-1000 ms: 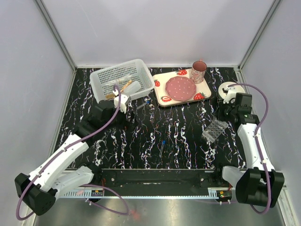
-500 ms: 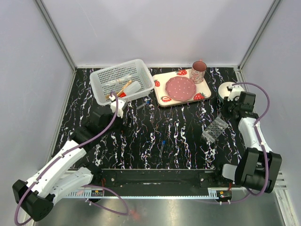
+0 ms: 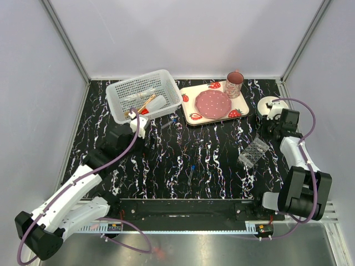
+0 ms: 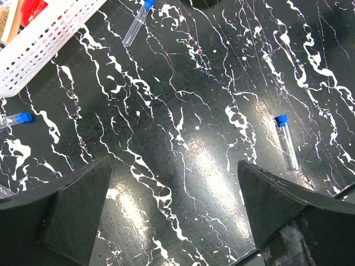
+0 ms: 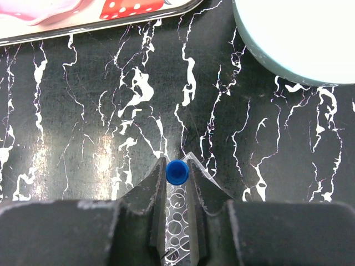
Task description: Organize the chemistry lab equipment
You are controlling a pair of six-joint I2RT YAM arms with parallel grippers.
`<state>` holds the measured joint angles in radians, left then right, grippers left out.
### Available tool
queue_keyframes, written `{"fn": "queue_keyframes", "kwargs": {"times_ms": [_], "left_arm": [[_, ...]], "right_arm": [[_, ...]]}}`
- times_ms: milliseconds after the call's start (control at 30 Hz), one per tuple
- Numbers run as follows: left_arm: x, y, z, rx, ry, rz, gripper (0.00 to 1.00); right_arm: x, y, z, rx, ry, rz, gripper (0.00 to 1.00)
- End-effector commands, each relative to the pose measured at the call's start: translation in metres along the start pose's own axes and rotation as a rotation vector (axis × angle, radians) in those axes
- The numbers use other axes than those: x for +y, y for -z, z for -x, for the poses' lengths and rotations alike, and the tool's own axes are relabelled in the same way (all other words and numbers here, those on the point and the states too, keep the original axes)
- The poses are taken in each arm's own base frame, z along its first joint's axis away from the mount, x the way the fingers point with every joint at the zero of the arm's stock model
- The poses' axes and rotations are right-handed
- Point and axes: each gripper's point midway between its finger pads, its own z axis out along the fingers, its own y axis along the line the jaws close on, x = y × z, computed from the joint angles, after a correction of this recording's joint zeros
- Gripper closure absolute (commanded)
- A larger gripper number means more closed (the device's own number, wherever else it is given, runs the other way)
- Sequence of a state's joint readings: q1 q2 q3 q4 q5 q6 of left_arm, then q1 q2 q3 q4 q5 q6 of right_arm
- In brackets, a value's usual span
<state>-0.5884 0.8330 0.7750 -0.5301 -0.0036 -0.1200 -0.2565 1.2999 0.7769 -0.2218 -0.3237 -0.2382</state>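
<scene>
Right hand (image 5: 176, 191) clamped on a blue-capped vial (image 5: 177, 172), clear grid rack (image 5: 178, 238) visible between its fingers, white bowl (image 5: 288, 39) nearby; left hand (image 4: 175, 213) spread wide over the worktop (image 4: 183, 138); loose vials (image 4: 288, 141) lie near the white basket (image 4: 50, 41).

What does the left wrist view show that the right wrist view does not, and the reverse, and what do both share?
Only left wrist: the white basket corner and three loose vials lying below the open left pincer. Only right wrist: the strawberry tray edge, the white bowl, and the right pincer shut on one blue-capped vial. Both: the black marbled table and blue caps.
</scene>
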Motion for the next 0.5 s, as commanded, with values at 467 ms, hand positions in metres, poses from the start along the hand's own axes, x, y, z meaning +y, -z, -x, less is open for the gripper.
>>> {"fn": "queue_keyframes", "kwargs": {"times_ms": [467], "left_arm": [[0.002,-0.001,0.007,-0.027,-0.013,0.006,0.01]], "right_arm": [[-0.002,-0.003,-0.007,0.028,0.021,0.029,0.86]]}}
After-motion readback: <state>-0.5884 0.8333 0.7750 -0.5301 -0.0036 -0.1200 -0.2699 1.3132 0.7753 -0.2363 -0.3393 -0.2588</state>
